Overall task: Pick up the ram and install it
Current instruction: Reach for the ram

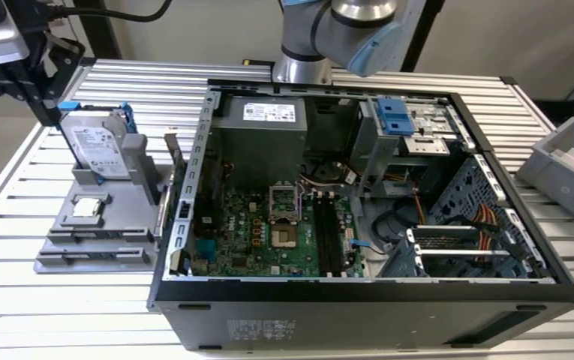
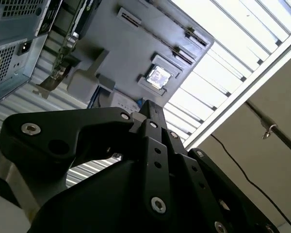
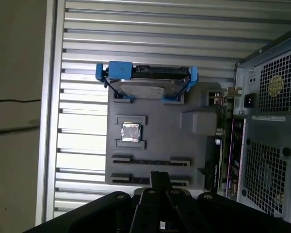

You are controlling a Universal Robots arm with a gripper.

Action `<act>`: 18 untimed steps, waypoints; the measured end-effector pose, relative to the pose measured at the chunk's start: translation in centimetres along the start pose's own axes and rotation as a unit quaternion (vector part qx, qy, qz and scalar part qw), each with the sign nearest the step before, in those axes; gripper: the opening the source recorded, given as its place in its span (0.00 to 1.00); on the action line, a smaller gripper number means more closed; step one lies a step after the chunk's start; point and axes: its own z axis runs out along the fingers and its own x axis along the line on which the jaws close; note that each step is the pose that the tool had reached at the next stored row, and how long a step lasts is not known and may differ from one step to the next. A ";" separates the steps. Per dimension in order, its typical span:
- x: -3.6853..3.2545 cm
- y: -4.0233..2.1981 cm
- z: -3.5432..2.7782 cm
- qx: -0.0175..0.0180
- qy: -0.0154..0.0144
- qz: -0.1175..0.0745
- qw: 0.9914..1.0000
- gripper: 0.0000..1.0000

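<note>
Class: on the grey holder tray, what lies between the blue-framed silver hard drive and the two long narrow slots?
A small square silver chip lies there, as the first wrist view shows.

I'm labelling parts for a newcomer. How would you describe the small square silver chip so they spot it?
Beside the open black computer case, at the exterior view's left, sits a grey plastic holder tray. The small square silver chip lies flat in a recess near its middle, unlike the big silver hard drive standing upright in its blue frame.
</note>
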 end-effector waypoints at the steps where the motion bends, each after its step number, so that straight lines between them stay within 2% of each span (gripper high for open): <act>1: 0.02 -0.08 0.01 0.000 0.000 0.000 1.000 0.00; 8: 0.16 -1.56 0.01 0.000 0.000 0.000 1.000 0.00; 12: 0.23 -1.75 0.12 0.001 0.000 0.000 1.000 0.00; 18: 0.24 -1.89 0.25 0.007 -0.004 0.001 1.000 0.00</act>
